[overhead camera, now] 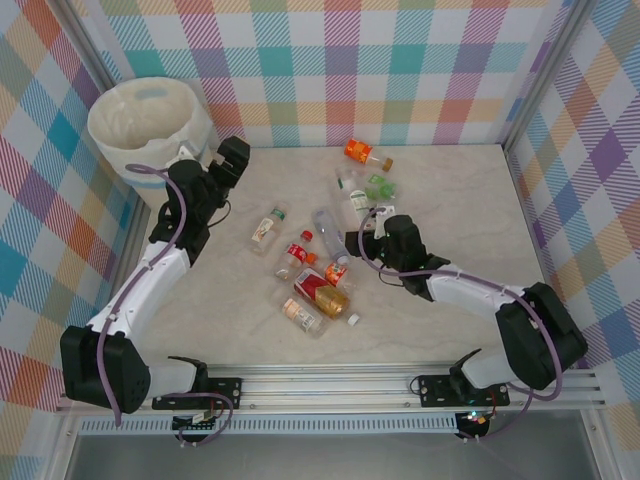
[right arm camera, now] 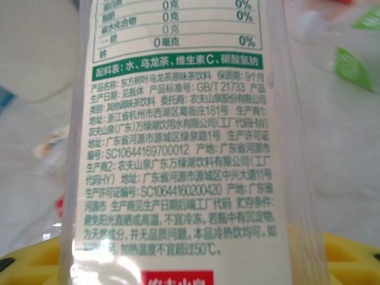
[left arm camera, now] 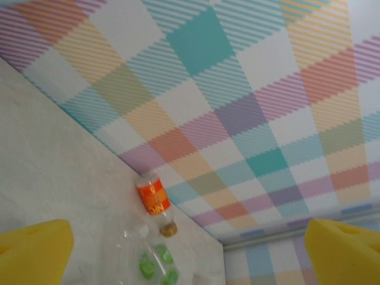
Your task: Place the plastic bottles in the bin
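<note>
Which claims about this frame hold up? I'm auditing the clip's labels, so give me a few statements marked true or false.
1. The bin stands at the far left. True.
2. The left gripper holds a bottle. False: it is open and empty.
3. The right gripper straddles a white-label bottle. True.
4. Every bottle is in the bin. False: several bottles lie on the table.
5. The orange bottle lies in the bin. False: it lies on the table by the far wall.

bottles (overhead camera: 318,290) crowding table (overhead camera: 470,210) centre, right side seemingly free
</note>
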Controlling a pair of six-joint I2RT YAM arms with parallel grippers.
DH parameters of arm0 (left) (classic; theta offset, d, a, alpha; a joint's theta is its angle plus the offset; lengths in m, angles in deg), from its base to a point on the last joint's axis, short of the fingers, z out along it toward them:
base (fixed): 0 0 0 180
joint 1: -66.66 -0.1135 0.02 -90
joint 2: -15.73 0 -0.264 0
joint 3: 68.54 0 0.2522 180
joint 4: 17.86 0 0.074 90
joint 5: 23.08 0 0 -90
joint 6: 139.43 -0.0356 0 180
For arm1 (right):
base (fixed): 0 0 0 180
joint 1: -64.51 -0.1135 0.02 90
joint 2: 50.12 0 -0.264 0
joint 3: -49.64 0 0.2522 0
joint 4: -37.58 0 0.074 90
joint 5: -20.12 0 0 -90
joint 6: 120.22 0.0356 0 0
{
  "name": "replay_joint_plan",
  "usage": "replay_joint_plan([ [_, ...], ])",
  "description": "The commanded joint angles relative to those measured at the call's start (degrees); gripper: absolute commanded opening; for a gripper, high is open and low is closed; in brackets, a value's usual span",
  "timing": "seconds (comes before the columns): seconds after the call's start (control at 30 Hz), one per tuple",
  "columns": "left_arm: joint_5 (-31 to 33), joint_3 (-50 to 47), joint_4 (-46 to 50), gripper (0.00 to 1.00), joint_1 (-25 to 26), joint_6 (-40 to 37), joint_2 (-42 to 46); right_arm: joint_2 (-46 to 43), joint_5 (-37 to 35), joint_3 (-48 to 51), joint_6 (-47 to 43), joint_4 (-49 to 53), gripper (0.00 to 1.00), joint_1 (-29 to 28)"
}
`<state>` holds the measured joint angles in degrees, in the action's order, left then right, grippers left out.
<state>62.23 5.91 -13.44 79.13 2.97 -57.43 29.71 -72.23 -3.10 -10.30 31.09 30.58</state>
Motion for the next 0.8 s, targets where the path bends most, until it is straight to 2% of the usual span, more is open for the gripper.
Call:
replay_joint_plan([
  [0.0, -15.4, 5.5, 1.4, 1.00, 1.0, -2.5, -2.7, -2.5, 11.1, -0.4, -2.7, -7.7, 0.56, 0.0],
  [0.1, -25.4, 10.5, 3.7, 1.00, 1.9, -5.2, -6.7, -3.4, 16.1, -1.8, -3.1, -8.0, 0.56, -0.1],
  [0.17, -28.0, 14.7, 9.2, 1.00, 3.5, -10.0, -8.7, -3.6, 18.9, -2.7, -3.0, -8.0, 0.56, -0.1],
  [0.23, -26.9, 18.7, 16.2, 1.00, 5.9, -16.6, -9.8, -3.9, 22.3, -3.7, -2.5, -8.0, 0.56, -0.1],
  [0.33, -24.1, 22.2, 21.9, 1.00, 8.6, -21.6, -11.0, -4.0, 27.5, -5.3, -1.2, -8.0, 0.57, -0.1],
  [0.57, -18.0, 23.1, 24.3, 1.00, 10.4, -22.3, -12.0, -5.3, 30.4, -6.0, 1.7, -10.7, 0.57, -0.2],
  [0.77, -21.7, 24.6, 26.7, 1.00, 10.8, -22.8, -13.9, -6.5, 31.6, -6.3, 2.0, -10.3, 0.57, -0.3],
])
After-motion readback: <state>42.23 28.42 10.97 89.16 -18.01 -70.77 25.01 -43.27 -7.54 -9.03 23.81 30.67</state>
